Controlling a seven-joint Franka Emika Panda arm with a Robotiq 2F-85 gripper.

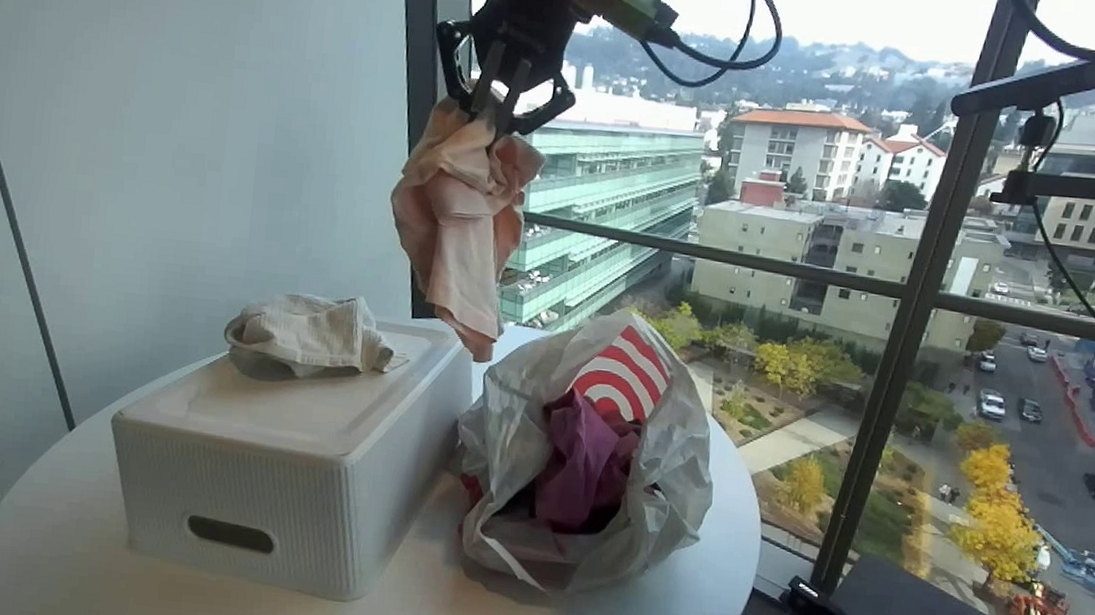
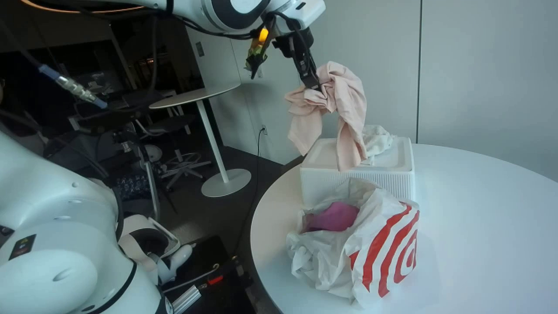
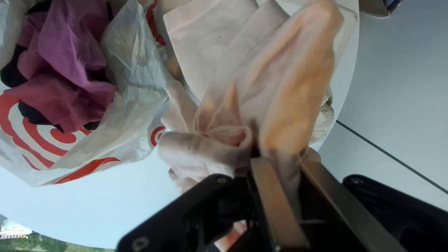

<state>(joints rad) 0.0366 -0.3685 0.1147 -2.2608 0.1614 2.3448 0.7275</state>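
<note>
Robot jaws pinch a pink cloth (image 1: 460, 224), hanging in folds above a round desk (image 2: 488, 226). There, a white box (image 1: 230, 473) carries a crumpled beige cloth (image 1: 312, 333); beside it, a plastic bag (image 2: 348, 250) holds purple fabric (image 1: 583, 462). Whether the pink cloth touches the box is unclear.

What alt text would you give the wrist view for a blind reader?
A black two-fingered gripper pinches a crumpled pale-pink cloth above a round white table; at picture left, an open white plastic bag with red rings holds purple fabric.

Pink cloth (image 1: 461, 219), red-ringed white bag (image 2: 355, 248)
</note>
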